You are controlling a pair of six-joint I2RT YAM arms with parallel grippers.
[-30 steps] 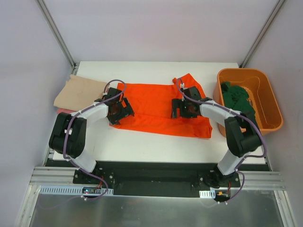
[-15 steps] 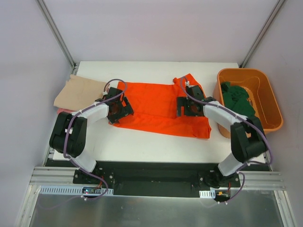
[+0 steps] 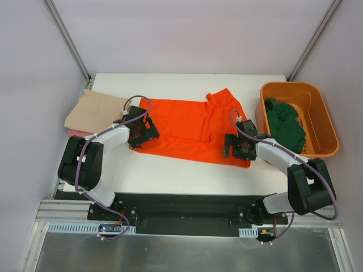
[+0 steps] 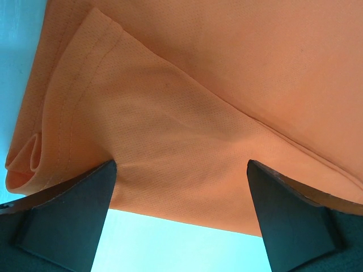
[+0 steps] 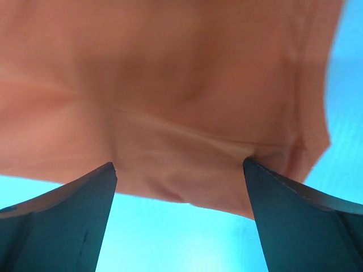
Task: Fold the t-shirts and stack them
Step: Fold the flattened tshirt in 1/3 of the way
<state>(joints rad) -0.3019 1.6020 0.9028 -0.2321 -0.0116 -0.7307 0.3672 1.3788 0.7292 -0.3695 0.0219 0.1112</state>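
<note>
My left gripper (image 3: 139, 129) sits at the left edge of the orange t-shirt (image 3: 187, 122), which lies spread across the middle of the white table (image 3: 170, 175) in the overhead view. In the left wrist view my fingers (image 4: 68, 221) stand wide apart. The sleeve hem and a small roll of cloth at the left of the frame lie outside the gap between them, and nothing is pinched yet.

My right gripper (image 3: 238, 146) is at the shirt's lower right corner, just left of the orange plastic bin (image 3: 326, 133). Its fingers (image 5: 300, 221) are likewise spread wide, with a puckered fold of orange cloth between the tips. That picture is blurred, so I cannot tell how many layers lie there.

A beige t-shirt (image 3: 93, 107) rests at the upper left of the table, and a dark green t-shirt (image 3: 285, 118) is heaped in the bin.

The main risk, as I judge it, is an uneven grab. On the left I might catch only the top layer, and the sleeve would slip out as I lift. On the right, the pucker could let me take too much or too little cloth, and the fold would come out skewed. If my two sides lift at different heights, the shirt will twist. My right arm is also close to the bin and could nudge it.

I can read no brand, label or writing anywhere.
</note>
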